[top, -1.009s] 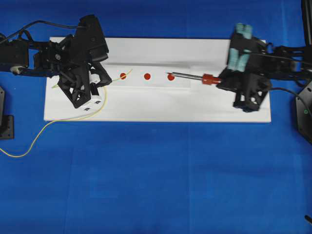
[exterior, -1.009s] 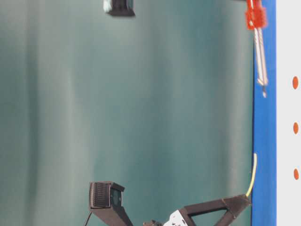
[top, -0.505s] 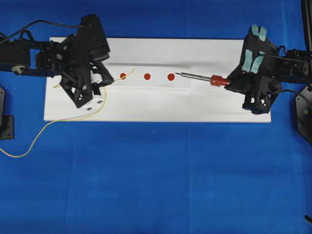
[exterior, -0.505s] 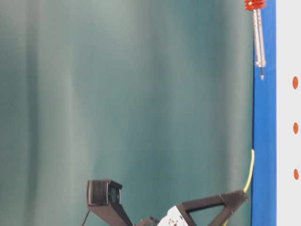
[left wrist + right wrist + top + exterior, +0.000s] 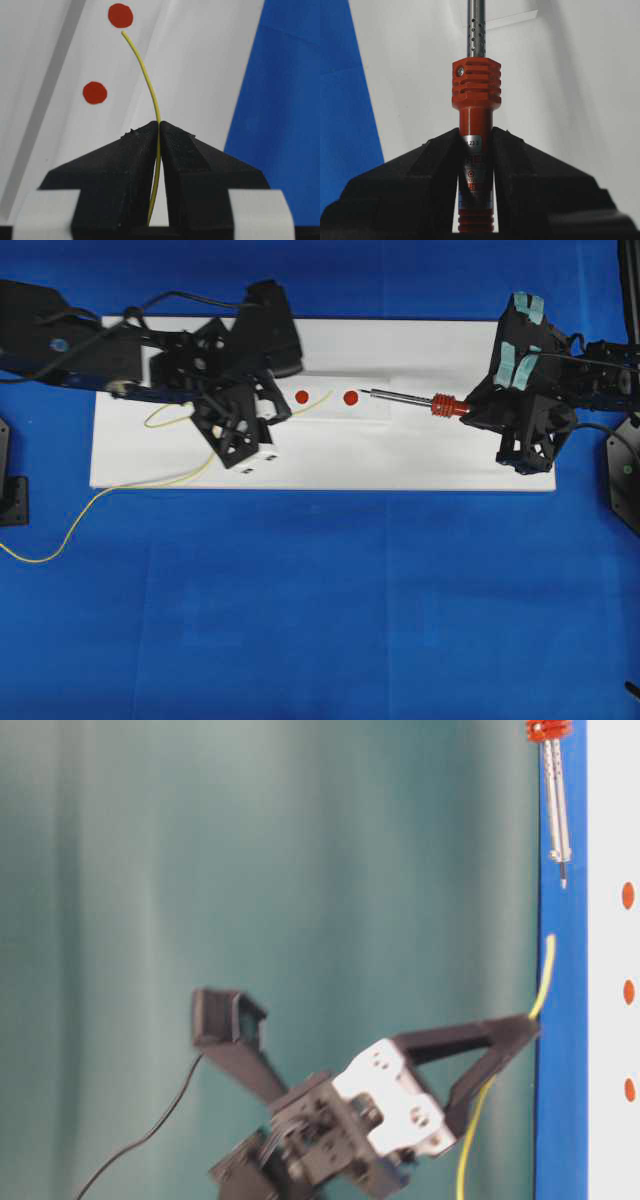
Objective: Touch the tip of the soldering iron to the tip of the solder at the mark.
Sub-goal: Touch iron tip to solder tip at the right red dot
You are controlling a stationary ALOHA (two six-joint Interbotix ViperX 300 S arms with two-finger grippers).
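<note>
Above white board (image 5: 420, 455): thin yellow solder (image 5: 145, 75), curved.

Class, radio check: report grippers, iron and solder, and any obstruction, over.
Left gripper shut on solder; right gripper shut on soldering iron. Solder tip beside right-hand red mark, iron tip short of it, tips apart. Nothing between them.

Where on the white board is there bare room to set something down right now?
Bare: the white board's front strip between the left tool and the right tool, and its back strip behind the red marks. Crowded: the marks' row, where the solder tip and the soldering iron point at each other.
</note>
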